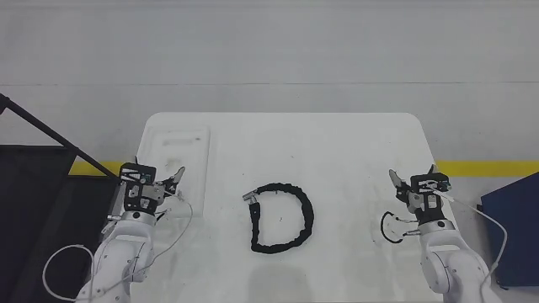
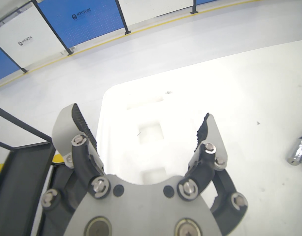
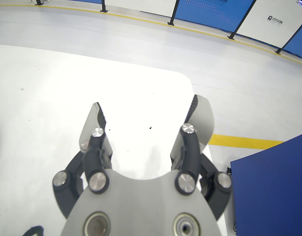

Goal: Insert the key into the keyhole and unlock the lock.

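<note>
Wide apart and holding nothing, the fingers of the left gripper (image 1: 158, 171) sit at the lower left of the top view, over the left edge of the white table (image 1: 337, 135). Its wrist camera shows the ribbed black pads (image 2: 82, 124) spread well clear of each other, with a white tray (image 2: 111, 128) of shallow square recesses on the tabletop beneath them. In the top view that tray (image 1: 177, 143) lies in the table's upper left corner, just beyond the gripper. At the lower right of the same view, the right gripper (image 1: 414, 174) mirrors the pose near the table's right edge. Its jaws are widely but not fully spread and empty, and bare tabletop shows between them in its wrist camera. The lock (image 1: 307, 210), a chain in a black fabric sleeve, lies flat at lower centre of the top view, between the two grippers and well apart from both. It is bent into a D shape, with its metal end (image 1: 250, 195) at the loop's upper left. The left wrist camera catches that shiny end (image 2: 297, 152) resting on the table, off to one side of the open gripper. A yellow line (image 1: 488, 168) runs along the floor past the table's right side, with a blue panel (image 1: 514, 227) standing below it.
</note>
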Robot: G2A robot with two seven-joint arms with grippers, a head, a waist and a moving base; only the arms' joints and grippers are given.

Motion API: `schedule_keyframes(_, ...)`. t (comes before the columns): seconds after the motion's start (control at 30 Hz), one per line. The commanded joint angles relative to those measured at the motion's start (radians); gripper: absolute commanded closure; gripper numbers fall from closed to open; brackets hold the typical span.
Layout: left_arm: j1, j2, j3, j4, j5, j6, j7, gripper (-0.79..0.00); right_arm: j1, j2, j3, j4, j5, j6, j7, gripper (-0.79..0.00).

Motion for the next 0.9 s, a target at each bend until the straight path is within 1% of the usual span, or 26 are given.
schedule_keyframes(0.0,-0.008,-0.004,0.018,-0.011,0.017,0.038,-0.031,-0.785,0.000,0.000,0.000,0.000,0.000,0.000,0.000,-0.785)
schedule_keyframes(0.07,-0.010,-0.006,0.023,-0.034,0.040,0.060,-0.066,-0.785,0.000,0.000,0.000,0.000,0.000,0.000,0.000,-0.785)
schedule_keyframes(0.13,-0.005,-0.006,0.020,-0.066,0.061,0.056,-0.114,-0.785,0.000,0.000,0.000,0.000,0.000,0.000,0.000,-0.785)
schedule_keyframes(0.2,0.004,-0.001,0.009,-0.114,0.089,-0.009,-0.222,-0.785,0.000,0.000,0.000,0.000,0.000,0.000,0.000,-0.785)
schedule_keyframes(0.3,0.025,0.005,-0.014,-0.216,0.126,-0.098,-0.365,-0.785,0.000,0.000,0.000,0.000,0.000,0.000,0.000,-0.785)
schedule_keyframes(0.4,0.039,0.009,-0.053,-0.312,0.081,-0.175,-0.459,-0.785,0.000,0.000,0.000,0.000,0.000,0.000,0.000,-0.785)
schedule_keyframes(0.47,0.053,0.010,-0.076,-0.363,0.064,-0.207,-0.483,-0.785,0.000,0.000,0.000,0.000,0.000,0.000,0.000,-0.785)
schedule_keyframes(0.53,0.071,0.011,-0.090,-0.402,0.005,-0.254,-0.506,-0.785,0.000,0.000,0.000,0.000,0.000,0.000,0.000,-0.785)
schedule_keyframes(0.63,0.085,0.012,-0.130,-0.436,-0.097,-0.304,-0.575,-0.785,0.000,0.000,0.000,0.000,0.000,0.000,0.000,-0.785)
schedule_keyframes(0.77,0.096,0.017,-0.176,-0.471,-0.235,-0.384,-0.723,-0.785,0.000,0.000,0.000,0.000,0.000,0.000,0.000,-0.785)
schedule_keyframes(0.87,0.090,0.021,-0.205,-0.483,-0.285,-0.417,-0.807,-0.785,0.000,0.000,0.000,0.000,0.000,0.000,0.000,-0.785)
